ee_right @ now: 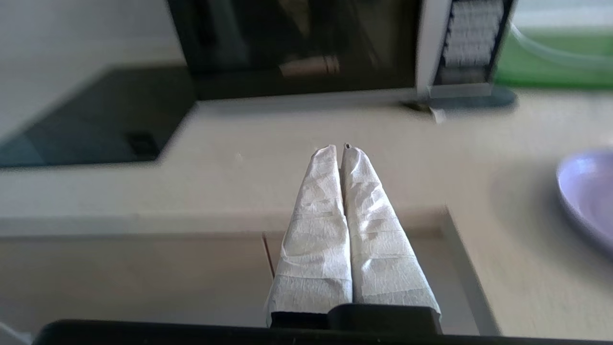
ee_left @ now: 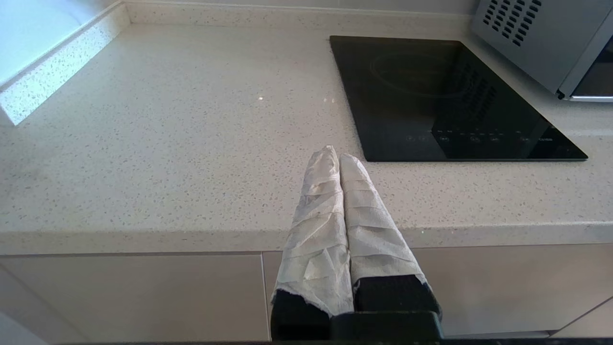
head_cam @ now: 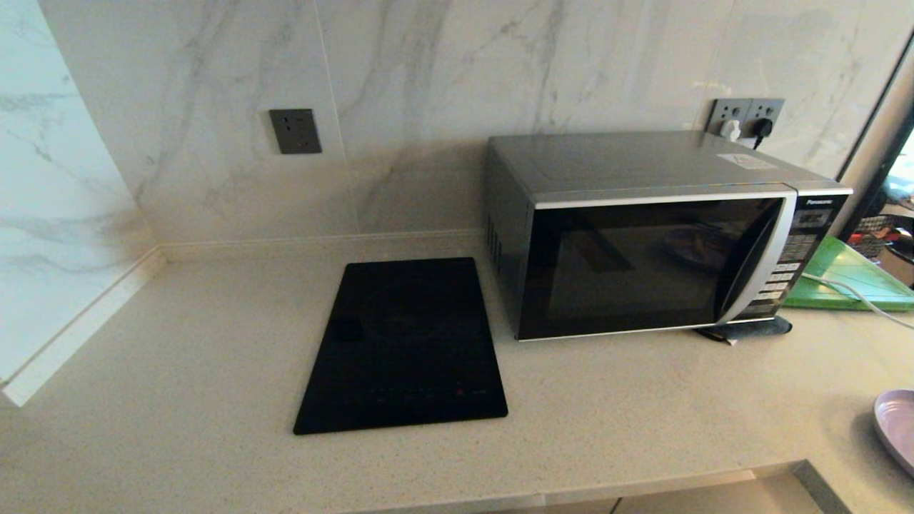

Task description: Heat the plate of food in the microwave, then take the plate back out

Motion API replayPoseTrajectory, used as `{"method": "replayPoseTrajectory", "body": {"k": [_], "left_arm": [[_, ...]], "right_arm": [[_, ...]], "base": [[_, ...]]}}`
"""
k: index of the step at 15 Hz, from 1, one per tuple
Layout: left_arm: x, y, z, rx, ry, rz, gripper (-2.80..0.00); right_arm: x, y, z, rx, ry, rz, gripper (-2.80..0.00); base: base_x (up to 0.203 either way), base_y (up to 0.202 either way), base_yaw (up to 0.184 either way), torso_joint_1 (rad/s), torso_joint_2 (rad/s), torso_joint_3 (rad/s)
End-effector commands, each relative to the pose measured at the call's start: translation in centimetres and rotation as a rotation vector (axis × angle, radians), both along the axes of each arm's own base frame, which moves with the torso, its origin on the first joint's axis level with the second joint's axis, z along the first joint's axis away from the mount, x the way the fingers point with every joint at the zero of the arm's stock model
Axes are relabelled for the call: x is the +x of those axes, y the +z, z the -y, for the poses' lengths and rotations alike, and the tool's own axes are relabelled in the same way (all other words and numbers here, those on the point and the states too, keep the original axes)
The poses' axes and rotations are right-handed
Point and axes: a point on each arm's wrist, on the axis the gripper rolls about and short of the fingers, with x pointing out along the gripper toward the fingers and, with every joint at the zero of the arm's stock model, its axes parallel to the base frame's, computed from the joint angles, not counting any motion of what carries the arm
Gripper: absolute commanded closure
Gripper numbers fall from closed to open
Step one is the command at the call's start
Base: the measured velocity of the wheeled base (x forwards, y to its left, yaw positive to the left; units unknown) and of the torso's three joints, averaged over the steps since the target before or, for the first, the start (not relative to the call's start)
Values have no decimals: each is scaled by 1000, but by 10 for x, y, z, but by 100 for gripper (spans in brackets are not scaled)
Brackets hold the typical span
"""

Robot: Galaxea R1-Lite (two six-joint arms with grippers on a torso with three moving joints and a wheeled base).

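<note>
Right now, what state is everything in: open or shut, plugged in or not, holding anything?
microwave: door shut, standing on the counter.
plate of food: on the counter at the right edge, outside the oven; contents out of view.
left gripper: shut, empty, near the counter's front edge.
right gripper: shut, empty.
right wall socket: two plugs in.
left wall socket: nothing plugged in.

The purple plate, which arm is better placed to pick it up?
Probably the right. The plate lies at the counter's far right edge, and the right gripper, shut and empty, has it close alongside. The left gripper, also shut, faces the black panel, farther from it.
</note>
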Motion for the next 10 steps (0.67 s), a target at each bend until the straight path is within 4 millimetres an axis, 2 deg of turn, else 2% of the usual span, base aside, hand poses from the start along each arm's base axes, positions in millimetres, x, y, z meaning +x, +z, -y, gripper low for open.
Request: {"method": "replayPoseTrajectory", "body": {"k": [1, 7, 10], "left_arm": [[0, 0, 0, -1, 1, -1, 0], [0, 0, 0, -1, 1, -1, 0], [0, 0, 0, -1, 1, -1, 0]], "right_arm": [[-1, -2, 1, 11, -53, -46, 0], [0, -3, 1, 12, -56, -29, 0], [1, -6, 2, 154, -89, -45, 0]], "base": [[0, 0, 0, 0, 0, 0], [0, 0, 0, 0, 0, 0], [0, 0, 0, 0, 0, 0]]}}
